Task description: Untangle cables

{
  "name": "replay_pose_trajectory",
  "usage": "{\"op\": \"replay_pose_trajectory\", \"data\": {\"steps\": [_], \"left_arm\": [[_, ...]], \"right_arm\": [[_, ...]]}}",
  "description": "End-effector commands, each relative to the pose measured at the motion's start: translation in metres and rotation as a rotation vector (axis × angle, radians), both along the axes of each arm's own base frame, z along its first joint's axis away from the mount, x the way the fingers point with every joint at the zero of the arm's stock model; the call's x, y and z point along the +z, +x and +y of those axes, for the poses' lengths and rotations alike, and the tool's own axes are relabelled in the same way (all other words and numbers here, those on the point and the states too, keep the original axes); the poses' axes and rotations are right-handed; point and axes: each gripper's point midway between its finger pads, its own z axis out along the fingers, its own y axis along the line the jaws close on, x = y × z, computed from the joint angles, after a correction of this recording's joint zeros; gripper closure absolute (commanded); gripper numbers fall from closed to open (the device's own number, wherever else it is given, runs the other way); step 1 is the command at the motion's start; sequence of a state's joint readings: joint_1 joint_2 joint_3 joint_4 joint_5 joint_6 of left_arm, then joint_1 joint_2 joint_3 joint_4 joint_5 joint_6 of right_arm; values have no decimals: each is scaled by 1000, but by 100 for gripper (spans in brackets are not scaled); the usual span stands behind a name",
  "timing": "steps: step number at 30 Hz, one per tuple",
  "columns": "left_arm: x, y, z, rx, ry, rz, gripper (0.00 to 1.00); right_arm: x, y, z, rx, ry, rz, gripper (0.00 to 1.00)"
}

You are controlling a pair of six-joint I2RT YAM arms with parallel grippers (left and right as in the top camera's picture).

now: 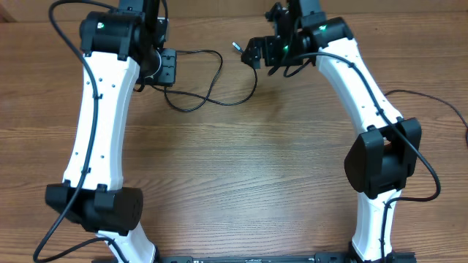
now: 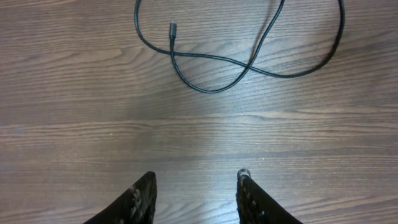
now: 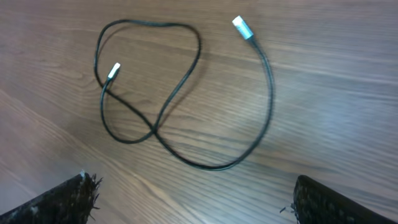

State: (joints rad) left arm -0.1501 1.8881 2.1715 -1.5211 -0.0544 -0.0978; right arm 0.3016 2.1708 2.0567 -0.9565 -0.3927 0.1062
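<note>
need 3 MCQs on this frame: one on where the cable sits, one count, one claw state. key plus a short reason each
1. Where is the cable?
A) flat on the table, between the left claw and the right claw
B) down by the arm bases
C) draped over the right arm

2. How many metal-tipped plugs does the right wrist view show?
A) one
B) two
C) four

3. What state is the left claw in?
A) shut on the cable
B) shut on nothing
C) open and empty

Key:
1 A: the overhead view shows it on the wood in the gap between both claws.
2 B: there is one plug at the top and one plug inside the loop.
3 C: its fingers stand apart over bare wood, and the cable lies farther off.
</note>
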Motion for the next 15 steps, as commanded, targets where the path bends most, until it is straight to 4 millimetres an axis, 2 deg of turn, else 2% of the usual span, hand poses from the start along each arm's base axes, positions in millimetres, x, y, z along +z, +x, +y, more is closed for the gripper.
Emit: {"op": "replay_pose_trajectory", "data": {"steps": [1, 9, 15], "left_arm": [[19, -11, 2, 20, -23, -43, 56], [49, -25, -4, 75, -107, -116, 51], [72, -40, -6, 60, -141, -178, 43]], "right_arm": [[-17, 1, 6, -63, 27, 63, 0], [-67, 6, 49, -146, 43, 138, 0], [-84, 11, 77, -202, 11, 96, 1]]}}
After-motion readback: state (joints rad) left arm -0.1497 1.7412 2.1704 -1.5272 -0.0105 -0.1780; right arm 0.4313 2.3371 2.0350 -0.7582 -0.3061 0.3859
